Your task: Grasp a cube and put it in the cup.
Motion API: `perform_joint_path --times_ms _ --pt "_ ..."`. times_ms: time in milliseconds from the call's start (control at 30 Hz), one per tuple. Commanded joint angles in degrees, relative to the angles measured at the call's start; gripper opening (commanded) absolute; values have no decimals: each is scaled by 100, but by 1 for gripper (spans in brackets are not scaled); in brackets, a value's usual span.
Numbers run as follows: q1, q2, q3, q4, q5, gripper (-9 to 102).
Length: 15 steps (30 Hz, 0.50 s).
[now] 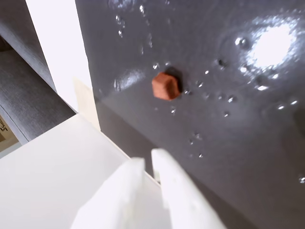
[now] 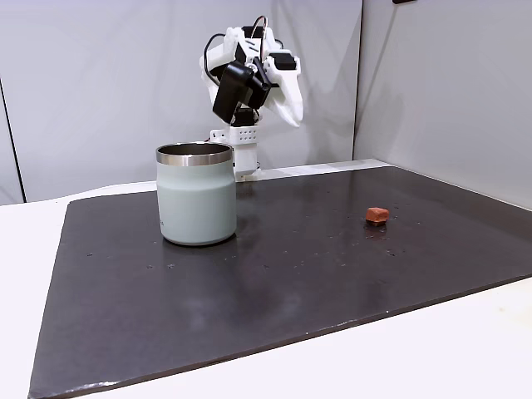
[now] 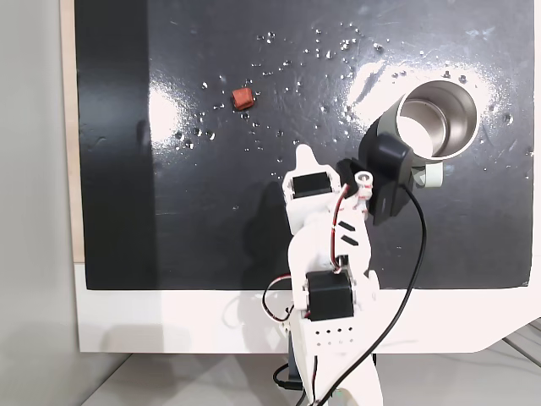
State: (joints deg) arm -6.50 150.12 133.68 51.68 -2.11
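With the hand seemingly closed, fingers nearly touching, far above the bench, it could knock the 1 tiny cube away unless opened first.

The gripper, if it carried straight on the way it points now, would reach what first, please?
Probably the dark mat, just short of the cube; the gripper aims roughly at that cube, though depth is unclear.

Your wrist view looks steeply down along the gripper at the mat, close. One fixed view faces the arm from low at the table front; another looks straight down from above the arm's base. All share the mat.
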Motion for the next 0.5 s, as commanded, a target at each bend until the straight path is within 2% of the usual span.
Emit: perform_joint_path --times_ms 0,467 --pt "-123 -861 -1178 193 149 0" --pt "-747 -4333 -4975 1626 1046 0"
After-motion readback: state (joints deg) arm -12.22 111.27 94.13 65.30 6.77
